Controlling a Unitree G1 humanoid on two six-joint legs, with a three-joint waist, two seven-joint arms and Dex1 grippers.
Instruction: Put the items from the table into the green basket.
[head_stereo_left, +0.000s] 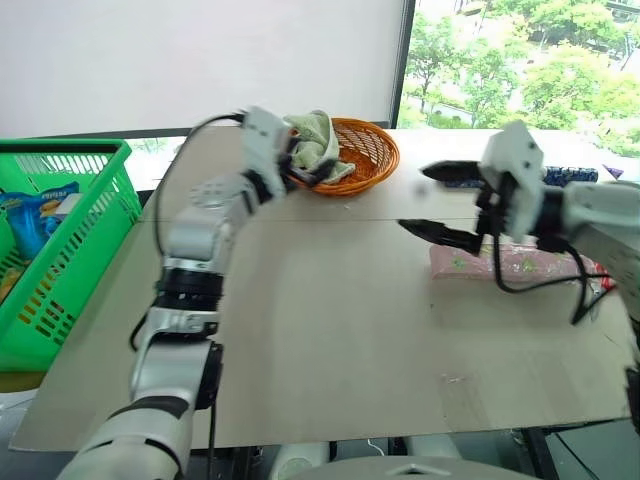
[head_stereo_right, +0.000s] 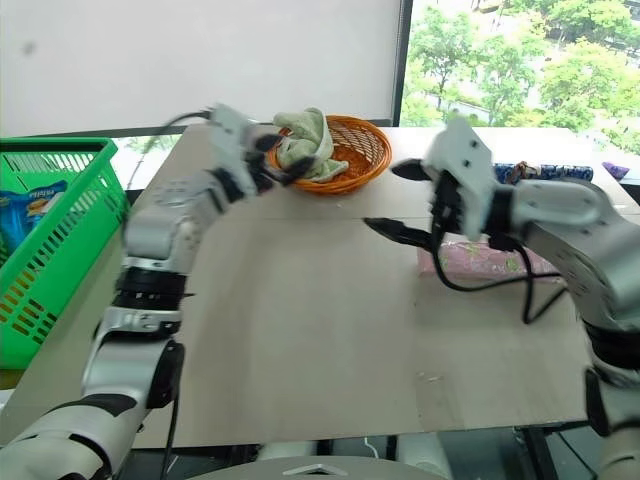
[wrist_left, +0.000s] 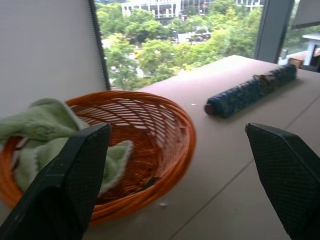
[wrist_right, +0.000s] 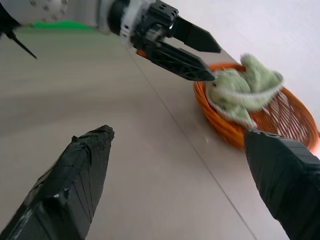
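Note:
The green basket (head_stereo_left: 60, 147) stands off the table's (head_stereo_left: 320, 330) left side with a blue packet (head_stereo_left: 40, 215) inside. A long pink patterned packet (head_stereo_left: 525, 263) lies at the right of the table. Behind it, near the far edge, lies a dark-blue patterned roll (wrist_left: 250, 90). My right gripper (head_stereo_left: 415, 198) hovers open and empty just left of the pink packet. My left gripper (wrist_right: 215, 62) is open and empty too, held right in front of the orange wicker basket.
The round orange wicker basket (head_stereo_left: 372, 152) sits at the table's far middle with a green cloth (head_stereo_left: 315, 140) in it. A seam line crosses the tabletop. A window runs behind the far right edge. A bit of red (head_stereo_left: 603, 285) shows beyond the pink packet's right end.

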